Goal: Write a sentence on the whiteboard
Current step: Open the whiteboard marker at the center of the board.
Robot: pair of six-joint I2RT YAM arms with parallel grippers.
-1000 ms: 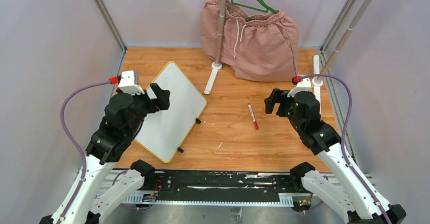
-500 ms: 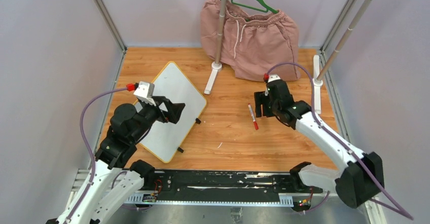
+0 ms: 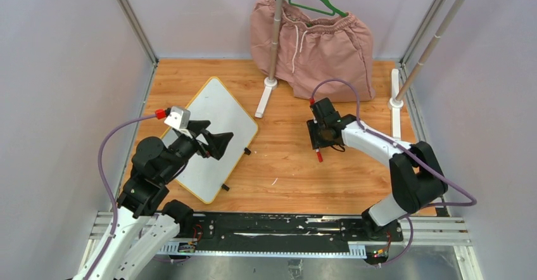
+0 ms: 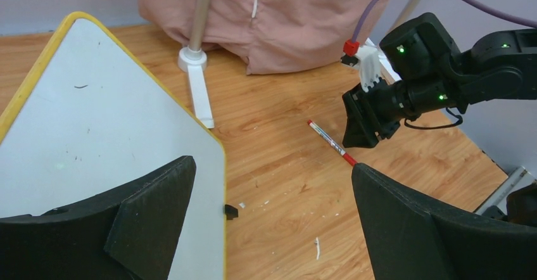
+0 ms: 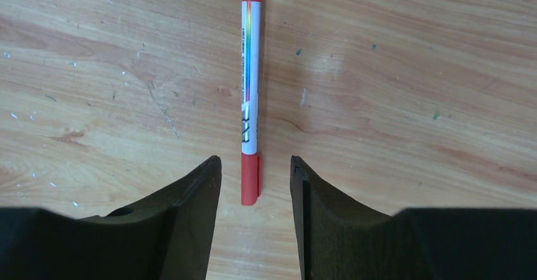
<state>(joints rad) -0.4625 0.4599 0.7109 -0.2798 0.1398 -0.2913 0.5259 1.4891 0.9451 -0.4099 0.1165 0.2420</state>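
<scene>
The whiteboard [image 3: 212, 125], white with a yellow rim, lies at an angle on the left of the wooden table. Its face [image 4: 95, 121] carries only faint specks; no sentence shows on it. My left gripper [image 3: 214, 138] hovers wide open over the board. A red-capped white marker [image 5: 249, 90] lies on the wood at centre right [image 3: 318, 155]. My right gripper [image 5: 255, 166] stands open low over it, its fingers on either side of the red cap with a gap on both sides.
Pink shorts [image 3: 316, 45] hang from a green hanger at the back. A white rack foot [image 3: 265, 99] lies just right of the board, and another rack post [image 3: 396, 99] stands at the right. Small white scraps [image 4: 318, 248] dot the wood.
My right arm has swung left and down over the marker, and its jaws have narrowed around the cap. My left gripper has shifted right over the board, still wide open.
</scene>
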